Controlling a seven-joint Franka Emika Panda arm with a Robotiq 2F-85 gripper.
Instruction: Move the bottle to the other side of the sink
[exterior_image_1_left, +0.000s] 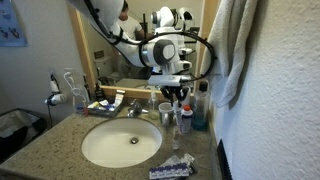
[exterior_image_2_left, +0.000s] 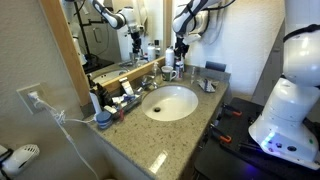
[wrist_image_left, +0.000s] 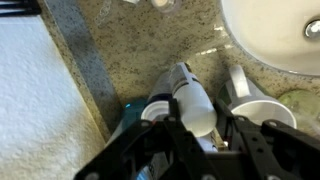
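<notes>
The bottle, pale with a white cap, is held upright at the stone counter beside the white oval sink, on the side by the wall. My gripper has come down over it, with one finger on each side of the cap, closed against it. In both exterior views the gripper sits right on top of the bottle, next to the sink. The bottle's base is hidden, so I cannot tell if it is lifted.
A pale cup crowds one side of the bottle and a teal-blue bottle the other. The chrome faucet stands behind the basin. Toiletries line the far side, and a packet lies near the front edge.
</notes>
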